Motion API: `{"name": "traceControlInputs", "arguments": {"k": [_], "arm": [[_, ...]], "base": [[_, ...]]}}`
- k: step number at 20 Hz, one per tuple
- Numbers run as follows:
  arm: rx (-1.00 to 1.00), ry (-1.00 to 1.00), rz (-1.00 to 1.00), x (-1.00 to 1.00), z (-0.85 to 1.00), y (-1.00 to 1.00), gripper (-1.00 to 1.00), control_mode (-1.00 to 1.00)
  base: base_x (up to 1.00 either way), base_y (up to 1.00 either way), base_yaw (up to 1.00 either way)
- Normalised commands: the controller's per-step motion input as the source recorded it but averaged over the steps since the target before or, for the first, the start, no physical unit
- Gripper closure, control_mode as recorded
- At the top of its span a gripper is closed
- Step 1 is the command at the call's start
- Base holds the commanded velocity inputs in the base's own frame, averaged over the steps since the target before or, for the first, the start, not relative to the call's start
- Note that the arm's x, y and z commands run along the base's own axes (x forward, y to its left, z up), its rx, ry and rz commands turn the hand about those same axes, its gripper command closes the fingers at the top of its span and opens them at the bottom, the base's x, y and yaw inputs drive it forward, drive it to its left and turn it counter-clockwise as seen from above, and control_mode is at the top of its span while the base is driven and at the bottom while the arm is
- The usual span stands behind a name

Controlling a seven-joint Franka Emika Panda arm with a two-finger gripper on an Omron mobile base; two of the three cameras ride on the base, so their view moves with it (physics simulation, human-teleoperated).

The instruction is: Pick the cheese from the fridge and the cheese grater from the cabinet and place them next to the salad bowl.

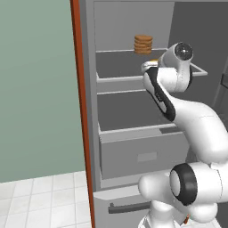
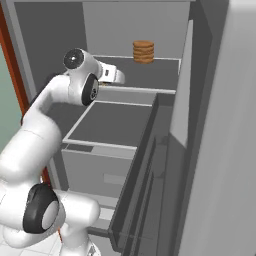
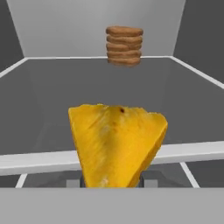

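- The fridge (image 1: 133,133) stands open across the centre of the left base view, its grey shelves and lower drawer bare apart from one item.
- The cheese (image 3: 117,144) sits low and centre in the hand view, a yellow wedge with its broad edge up and its narrow end down between the finger tips.
- The gripper (image 3: 111,181) at the bottom centre of the hand view looks partly closed on the cheese; the wedge covers only part of both tips, so the contact itself is hidden, but the block hangs in front of the shelf's white edge rather than resting on it, which suggests a grip.
- In the left base view a sliver of yellow shows at the wrist, right of centre near the top, at the front of the upper shelf.
- A stack of discs (image 3: 124,45) stands at the back of that shelf, top centre, well apart from the cheese.
- The hand looks level along the shelf, probably so the wedge can come straight out over the front edge.
- Judged from this, the cheese is in hand but not yet out of the fridge; grater and bowl are for later.
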Motion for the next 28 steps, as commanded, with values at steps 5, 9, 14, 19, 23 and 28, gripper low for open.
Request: {"name": "traceControlInputs", "arguments": {"k": [5, 9, 14, 19, 23, 28], "arm": [[0.03, 0.03, -0.14, -0.89, 0.09, 0.00, 1.00, -1.00], [0.06, 0.00, -0.09, -0.99, 0.00, 0.00, 1.00, -1.00], [0.00, 0.00, -0.09, -1.00, 0.00, 0.00, 1.00, -1.00], [0.00, 0.00, -0.07, -0.84, 0.00, 0.00, 1.00, -1.00], [0.00, 0.00, 0.00, -0.50, -0.05, 0.01, 1.00, -1.00], [0.00, 0.03, 0.00, -0.42, -0.11, 0.00, 1.00, -1.00]], "base": [[0.00, 0.00, 0.00], [0.00, 0.00, 0.00], [0.00, 0.00, 0.00], [0.00, 0.00, 0.00], [0.00, 0.00, 0.00], [0.00, 0.00, 0.00]]}}
